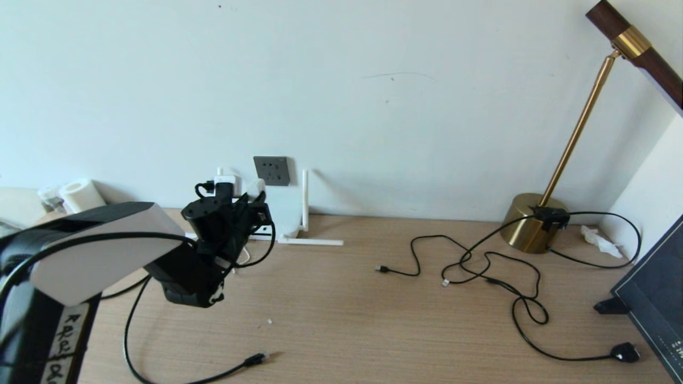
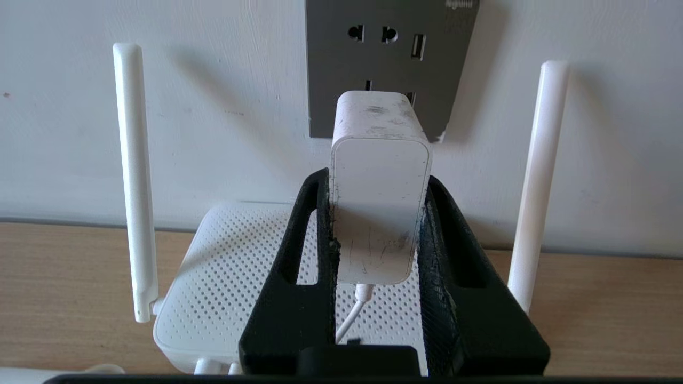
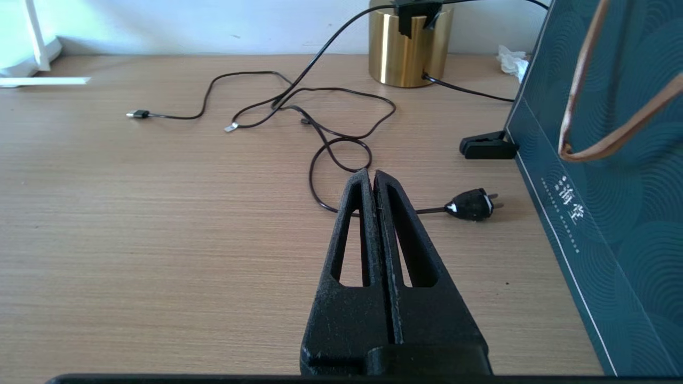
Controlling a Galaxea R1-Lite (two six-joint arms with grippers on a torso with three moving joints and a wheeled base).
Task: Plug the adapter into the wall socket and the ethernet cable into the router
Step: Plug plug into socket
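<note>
A home desk corner: wooden desk (image 1: 373, 298) against a pale wall, brass lamp (image 1: 533, 224) at its right end, router (image 2: 224, 288) beneath the wall socket (image 1: 272, 170).

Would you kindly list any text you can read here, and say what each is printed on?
Socket, top corner: small pale brand word, cut off, unreadable.
Teal bag: pale printed characters, too small to read.
Left arm label: handwritten marks, illegible.
Nothing else carries text.
</note>
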